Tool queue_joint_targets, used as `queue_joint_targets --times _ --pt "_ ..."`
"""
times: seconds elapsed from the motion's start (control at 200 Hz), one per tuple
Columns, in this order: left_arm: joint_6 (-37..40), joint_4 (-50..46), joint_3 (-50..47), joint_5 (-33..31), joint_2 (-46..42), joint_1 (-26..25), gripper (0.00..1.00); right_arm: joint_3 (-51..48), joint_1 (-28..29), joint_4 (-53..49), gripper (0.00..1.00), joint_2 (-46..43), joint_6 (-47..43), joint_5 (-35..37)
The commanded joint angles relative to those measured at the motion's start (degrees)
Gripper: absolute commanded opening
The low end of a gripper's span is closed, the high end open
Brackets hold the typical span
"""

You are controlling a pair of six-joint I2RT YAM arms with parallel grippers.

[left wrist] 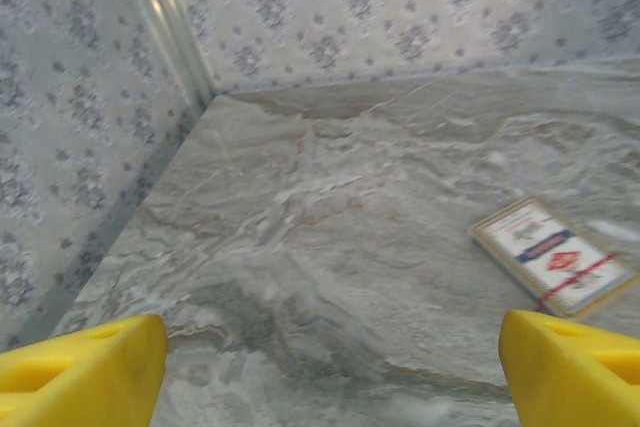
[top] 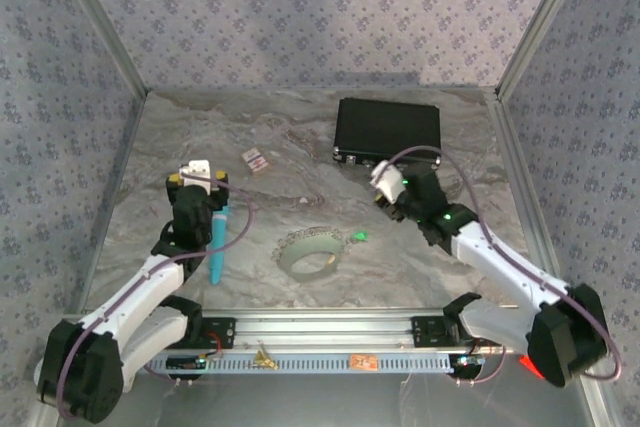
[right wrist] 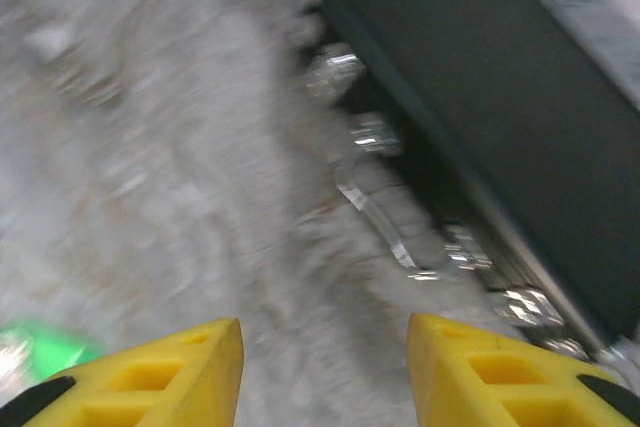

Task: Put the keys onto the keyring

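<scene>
The left gripper [top: 197, 175], jaws wide apart and empty, hovers over the table [top: 300, 137]. The keyring [top: 312, 251] lies at its 4 o'clock. The green-headed key [top: 358, 236] sits just beside the keyring at 3 o'clock. It is at 7 o'clock of the right gripper [top: 385, 187], whose fingers [right wrist: 160, 372] stand apart, holding nothing.

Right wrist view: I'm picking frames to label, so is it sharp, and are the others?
Right wrist: motion-smeared, the black case and green key streaky. Left wrist: mildly soft, the card distinct. Top external: evenly lit, sharp, the keyring clear.
</scene>
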Motion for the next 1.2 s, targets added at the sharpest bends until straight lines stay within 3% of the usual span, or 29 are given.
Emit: queue_joint_targets --times 0.0,0.165,0.33,0.48,0.585,0.645,0.69,0.77,0.845,0.88,1.194 --pt "0.4 7.0 -1.8 2.8 2.8 3.7 0.86 -6.8 -7.2 16.1 0.48 0.3 8.7 -0.4" --pt "-1.0 14.7 -2.9 8.1 8.5 8.0 0.86 -18.2 -19.2 41.6 0.49 4.3 13.7 -4.3" --pt "1.1 23.1 -3.6 11.8 17.2 9.9 0.86 -17.1 -24.8 46.8 0.42 14.9 13.6 -10.1" --pt "1.8 29.3 -4.4 14.5 23.1 11.3 0.86 -19.3 -29.5 54.8 0.42 20.0 16.9 -16.6" --pt "2.8 32.7 -4.4 17.3 26.6 12.2 0.86 -18.5 -30.1 59.5 0.43 26.3 17.9 -17.0" --pt "2.7 35.3 -4.4 18.3 29.3 12.9 0.86 -15.8 -31.5 52.6 0.44 25.4 18.5 -17.7" --pt "2.5 37.6 -4.4 18.8 31.9 13.3 0.86 -16.7 -31.7 56.8 0.45 26.6 19.3 -18.4" --pt "0.9 40.2 -3.0 20.5 36.4 15.2 0.88 -16.3 -31.6 55.5 0.49 26.4 19.1 -18.2" --pt "-1.6 27.8 2.1 18.6 35.1 16.4 1.0 -16.1 -31.6 54.7 0.51 26.1 19.0 -18.0" --pt "-2.4 29.6 1.9 20.8 35.9 17.8 1.0 -16.2 -31.6 54.9 0.53 26.1 19.0 -18.1" --pt "-2.8 28.4 2.2 19.9 35.5 17.8 1.0 -16.1 -31.6 54.6 0.6 26.1 18.9 -17.9"
